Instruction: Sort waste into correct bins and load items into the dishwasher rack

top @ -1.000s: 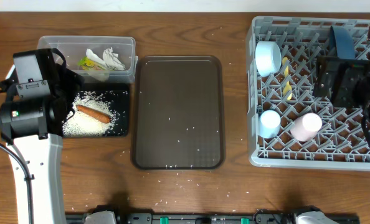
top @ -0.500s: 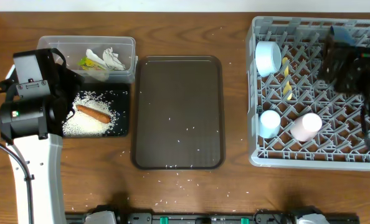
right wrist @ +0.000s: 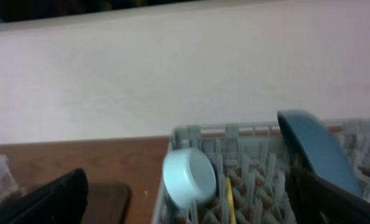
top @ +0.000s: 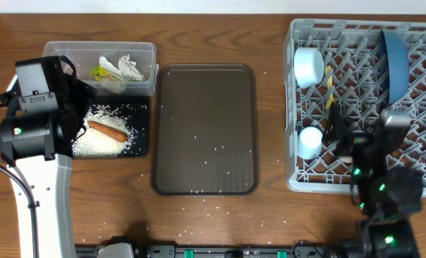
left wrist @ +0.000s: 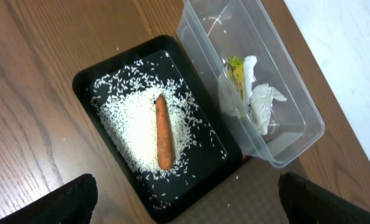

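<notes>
The clear tub [top: 145,51] holds crumpled tissue [top: 129,67] and yellow-green scraps [top: 98,72]. The black tray [top: 140,109] holds rice [top: 102,143] and the orange stick [top: 107,130]. My left gripper [left wrist: 185,205] is open and empty above the tray's near end. The grey rack [top: 293,179] holds the white bowl [top: 308,66], yellow spoon [top: 330,92], light blue cup [top: 310,141] and the upright dark blue plate [top: 394,63]. My right arm [top: 379,183] is over the rack's middle. Its gripper [right wrist: 191,205] is open and empty. The pink cup is hidden.
The large brown serving tray [top: 204,129] lies between the bins and the rack, with a few rice grains on it. Loose grains are scattered on the wooden table near the front edge [top: 206,211]. A white wall shows behind the rack in the right wrist view.
My right arm has pulled back from the rack's back right to its middle. The blue plate now stands uncovered and the pink cup is hidden. The left arm has not moved.
</notes>
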### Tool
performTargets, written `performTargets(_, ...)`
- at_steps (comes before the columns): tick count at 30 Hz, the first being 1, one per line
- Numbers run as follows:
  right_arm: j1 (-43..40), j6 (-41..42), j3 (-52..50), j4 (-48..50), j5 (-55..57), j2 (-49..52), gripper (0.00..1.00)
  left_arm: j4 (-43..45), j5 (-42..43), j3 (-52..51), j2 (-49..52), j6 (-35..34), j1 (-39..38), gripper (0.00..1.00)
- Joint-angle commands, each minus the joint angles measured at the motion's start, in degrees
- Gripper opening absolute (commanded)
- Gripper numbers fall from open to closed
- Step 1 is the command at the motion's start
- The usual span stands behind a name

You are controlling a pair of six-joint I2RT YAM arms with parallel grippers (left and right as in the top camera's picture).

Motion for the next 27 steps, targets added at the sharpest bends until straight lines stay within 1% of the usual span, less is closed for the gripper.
performTargets(1,-0.48,1.05,-9.35,1.97,0.35,-8.55,0.99,-0.22,-0.46,0.20,0.02,0.79,-0.07,0.95)
performTargets(5,-1.03,1.07,-18.58,2.10,0.42,-17.00,0.99,-0.22,-0.44,0.20,0.02,0.79,-0.07,0.95)
performTargets(12,-1.05,1.07,-26.03,2.08,0.39,-24.00,0.99,-0.22,-0.44,0.20,0.02,0.79,-0.07,0.95)
performTargets(19,-1.01,1.11,-26.10,-5.77,-0.48,-29.73,0.99,-0.22,-0.44,0.20,0.02,0.79,-0.07,0.95)
performTargets(22,-1.01,1.51,-26.10,-5.68,-2.64,-29.53,0.99,-0.22,-0.44,0.20,0.02,0.79,-0.07,0.95)
performTargets(27,-1.01,1.49,-26.10,-5.70,-2.62,-29.49,0.99,-0.22,-0.46,0.20,0.02,0.79,-0.07,0.95)
